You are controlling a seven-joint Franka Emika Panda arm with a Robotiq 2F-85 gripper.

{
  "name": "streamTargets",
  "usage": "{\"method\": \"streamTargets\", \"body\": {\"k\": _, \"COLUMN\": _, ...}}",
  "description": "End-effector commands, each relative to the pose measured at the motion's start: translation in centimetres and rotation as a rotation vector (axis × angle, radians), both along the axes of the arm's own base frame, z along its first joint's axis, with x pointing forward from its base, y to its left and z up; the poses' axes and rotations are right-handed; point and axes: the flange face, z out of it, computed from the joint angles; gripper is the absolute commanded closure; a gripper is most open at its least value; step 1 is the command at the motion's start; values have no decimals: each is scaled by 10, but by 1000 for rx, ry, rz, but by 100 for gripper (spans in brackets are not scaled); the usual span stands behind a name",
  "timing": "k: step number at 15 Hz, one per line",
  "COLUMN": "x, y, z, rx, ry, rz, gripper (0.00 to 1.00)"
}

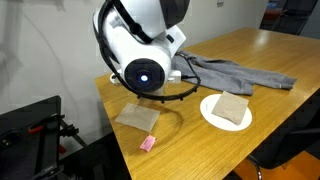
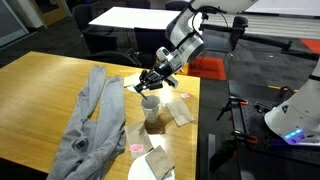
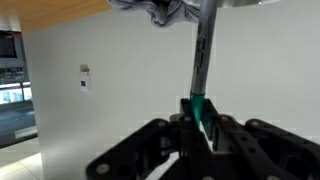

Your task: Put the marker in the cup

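My gripper point(image 3: 200, 125) is shut on the green marker point(image 3: 201, 100), which sticks out from between the fingers in the wrist view. In an exterior view the gripper point(image 2: 150, 82) hangs tilted just above the white paper cup point(image 2: 150, 112), which stands upright on the wooden table point(image 2: 40, 90). In the exterior view where the arm point(image 1: 145, 45) fills the middle, the cup is hidden behind the arm.
A grey cloth point(image 2: 92, 125) point(image 1: 235, 72) lies beside the cup. A white plate point(image 1: 212, 117) carries a brown napkin point(image 1: 231, 105). A pink packet point(image 1: 148, 143) point(image 2: 135, 149) and another brown napkin point(image 1: 138, 118) lie near the table edge.
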Motion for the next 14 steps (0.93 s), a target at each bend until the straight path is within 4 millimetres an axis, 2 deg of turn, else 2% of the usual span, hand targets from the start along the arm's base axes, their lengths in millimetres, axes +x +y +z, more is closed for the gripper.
{"method": "streamTargets", "body": {"k": 1, "x": 1, "y": 2, "z": -9, "rx": 10, "ry": 9, "rz": -5, "gripper": 96}}
{"method": "streamTargets", "body": {"k": 6, "x": -3, "y": 3, "z": -24, "rx": 18, "ry": 36, "rz": -16, "gripper": 96}}
{"method": "streamTargets", "body": {"k": 7, "x": -4, "y": 4, "z": -26, "rx": 17, "ry": 41, "rz": -20, "gripper": 60}}
{"method": "streamTargets", "body": {"k": 9, "x": -4, "y": 5, "z": -27, "rx": 20, "ry": 45, "rz": -24, "gripper": 53}}
{"method": "streamTargets", "body": {"k": 14, "x": -7, "y": 10, "z": -16, "rx": 28, "ry": 31, "rz": -16, "gripper": 13}}
